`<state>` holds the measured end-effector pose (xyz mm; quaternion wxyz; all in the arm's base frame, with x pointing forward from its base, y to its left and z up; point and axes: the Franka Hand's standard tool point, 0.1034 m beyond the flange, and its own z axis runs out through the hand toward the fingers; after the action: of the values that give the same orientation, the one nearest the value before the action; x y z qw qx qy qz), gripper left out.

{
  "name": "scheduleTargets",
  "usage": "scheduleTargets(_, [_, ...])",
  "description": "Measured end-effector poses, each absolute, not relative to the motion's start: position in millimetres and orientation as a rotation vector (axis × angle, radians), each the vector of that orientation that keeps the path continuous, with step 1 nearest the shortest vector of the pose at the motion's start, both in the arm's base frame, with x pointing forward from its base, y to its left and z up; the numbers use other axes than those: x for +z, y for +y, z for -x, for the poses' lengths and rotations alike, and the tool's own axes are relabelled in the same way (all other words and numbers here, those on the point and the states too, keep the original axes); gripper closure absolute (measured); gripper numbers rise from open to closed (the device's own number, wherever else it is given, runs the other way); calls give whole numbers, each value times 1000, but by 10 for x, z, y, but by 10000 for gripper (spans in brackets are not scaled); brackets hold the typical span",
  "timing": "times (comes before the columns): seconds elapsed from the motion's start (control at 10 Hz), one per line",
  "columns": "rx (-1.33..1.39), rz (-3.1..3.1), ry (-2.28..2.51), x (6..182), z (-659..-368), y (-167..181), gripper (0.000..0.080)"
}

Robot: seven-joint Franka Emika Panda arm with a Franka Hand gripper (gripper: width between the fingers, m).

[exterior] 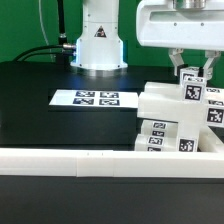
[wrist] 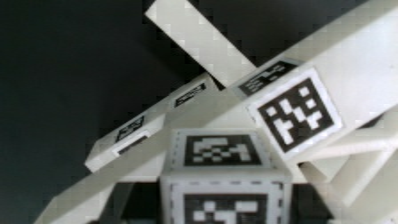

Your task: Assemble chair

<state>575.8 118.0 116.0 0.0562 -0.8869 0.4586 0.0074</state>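
Observation:
The chair's white plastic pieces (exterior: 162, 118), each bearing black-and-white tags, stand grouped at the exterior view's right, just behind the rail. My gripper (exterior: 192, 78) comes down from above onto the group's right side. It is shut on an upright white tagged block (exterior: 192, 96). In the wrist view that block (wrist: 221, 165) fills the gap of my gripper (wrist: 221, 208), with a dark finger (wrist: 135, 200) on either side of it. Beyond it lie a tagged slab (wrist: 294, 110) and a slanting white bar (wrist: 199, 45). The lower part of the held block is hidden behind other pieces.
The marker board (exterior: 97, 98) lies flat on the black table near the middle. A long plain white rail (exterior: 70, 160) runs along the front edge. The robot's base (exterior: 98, 40) stands at the back, with cables to its left in the exterior view.

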Motion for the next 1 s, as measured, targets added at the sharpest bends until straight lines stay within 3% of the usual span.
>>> scheduleTargets(0.5, [58,2425,1804,1161,-5759,1198,514])
scheduleTargets(0.7, [53,2476,1732,1159,-5759,1197,514])
scheduleTargets(0.8, [51,2491,1708,1164,-5765,1197,301])
scheduleTargets(0.9, [52,2545,1633,1173,-5767,1204,301])
scheduleTargets(1.0, [45,2610,1526,1172,-5770,1213,199])
